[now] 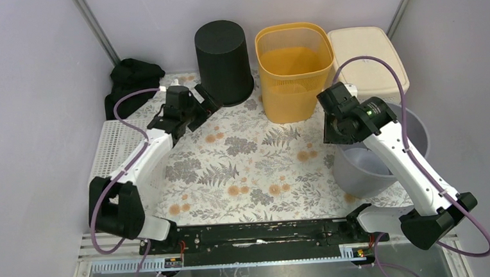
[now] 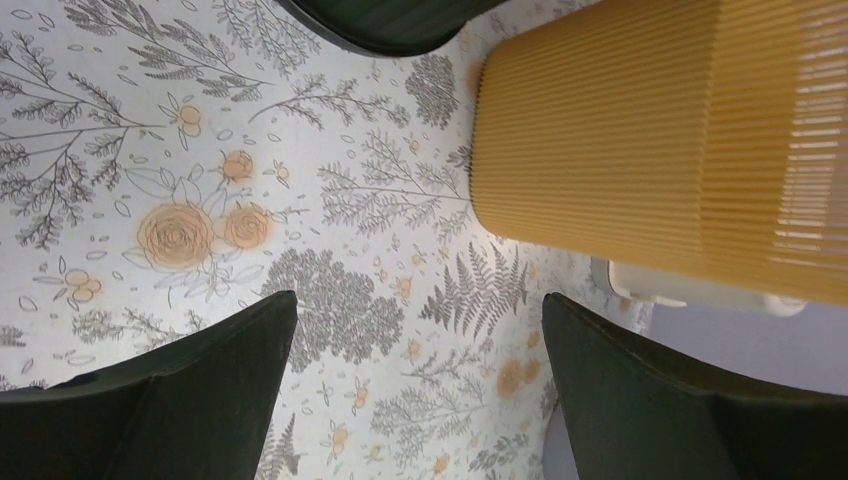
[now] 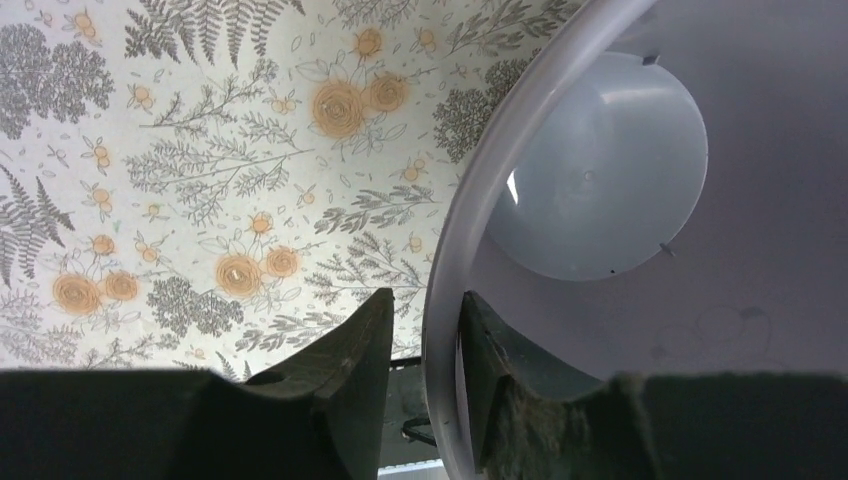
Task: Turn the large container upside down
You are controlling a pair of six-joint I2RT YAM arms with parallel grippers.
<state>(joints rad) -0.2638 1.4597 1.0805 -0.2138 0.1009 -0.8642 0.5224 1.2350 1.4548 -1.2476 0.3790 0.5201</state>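
The large grey bucket [image 1: 360,170] stands upright with its mouth up at the right of the flowered mat. In the right wrist view I look into it and see its round bottom [image 3: 600,180]. My right gripper [image 1: 332,133] [image 3: 428,292] is closing on its near-left rim [image 3: 470,200], one finger outside and one inside. My left gripper [image 1: 203,112] [image 2: 420,295] is open and empty above the mat, just left of the black bin.
A black bin [image 1: 223,59] [image 2: 390,20] stands at the back with its closed end up. Beside it are an orange slatted basket [image 1: 293,71] [image 2: 650,140] and a cream lidded box [image 1: 369,57] [image 2: 690,290]. A black cloth [image 1: 133,78] lies back left. Walls stand close on both sides.
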